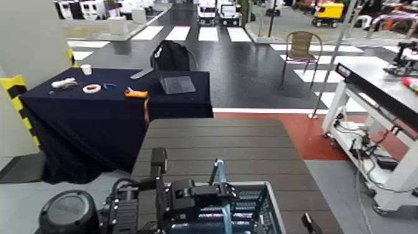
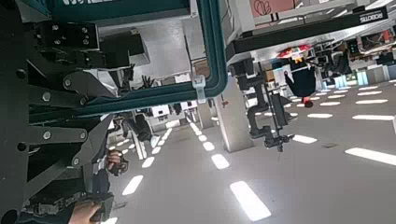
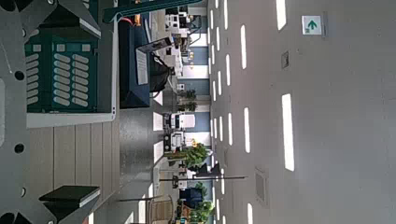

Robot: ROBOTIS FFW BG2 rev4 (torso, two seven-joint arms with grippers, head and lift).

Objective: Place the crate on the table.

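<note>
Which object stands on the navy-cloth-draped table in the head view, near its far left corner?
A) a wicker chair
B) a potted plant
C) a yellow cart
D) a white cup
D: a white cup stands on the navy cloth, beyond the white and pink ring.
</note>
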